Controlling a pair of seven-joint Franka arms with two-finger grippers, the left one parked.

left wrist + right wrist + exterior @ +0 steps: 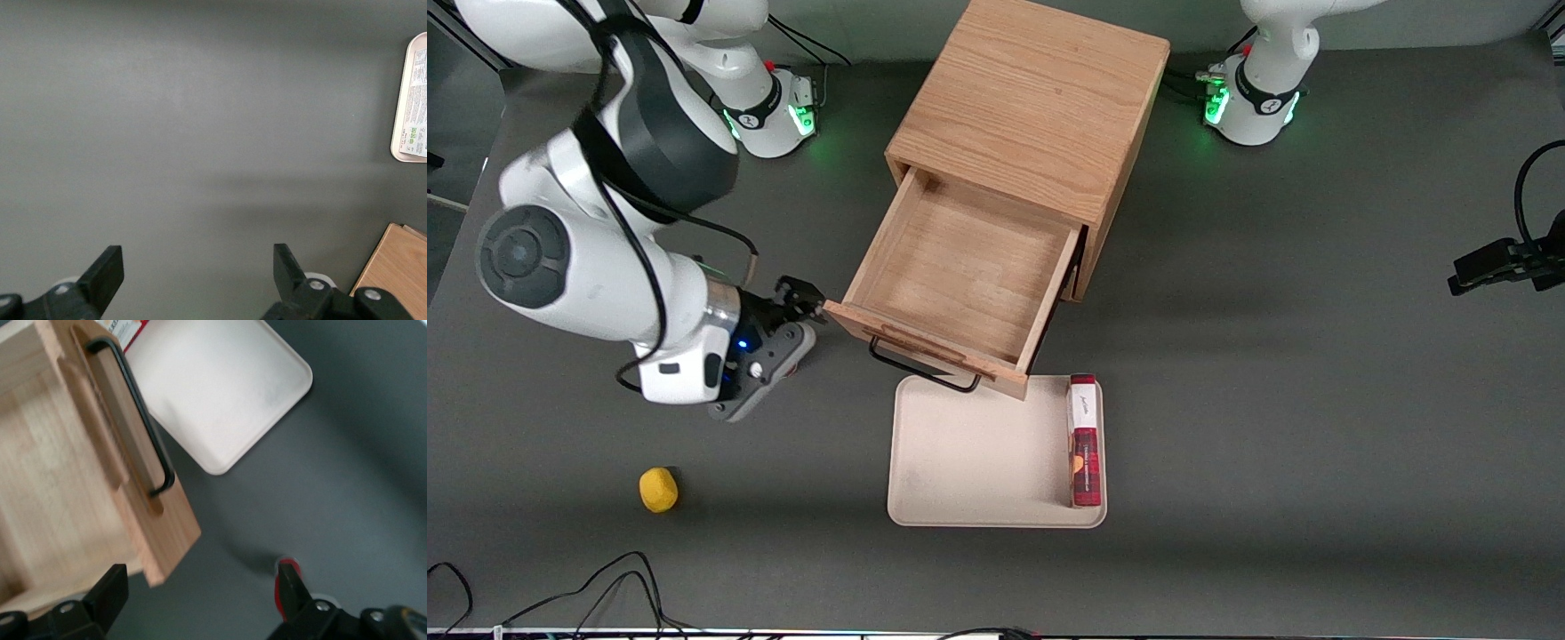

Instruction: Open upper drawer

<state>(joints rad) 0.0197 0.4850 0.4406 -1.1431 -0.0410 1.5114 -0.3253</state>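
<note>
The upper drawer [959,271] stands pulled well out of the wooden cabinet [1032,107], its shallow box bare inside. Its sliding axis runs from the cabinet toward the front camera, slanted toward the working arm's end of the table, and its front panel faces that way too. The black wire handle [920,366] lies along the front panel, across the sliding axis, and overhangs the rim of the beige tray [960,462] just below it. The lower drawer is hidden under the open one.

The gripper [200,587] sits just beside the corner of the drawer front nearest the working arm — its fingers [110,590] spread wide and holding nothing, with that corner between them in the wrist view.

On the tray, along its edge toward the parked arm, lies a red and white box [1084,440]. A small yellow object [658,490] — too small to identify — rests on the dark table [1316,400], nearer the front camera than the gripper.
</note>
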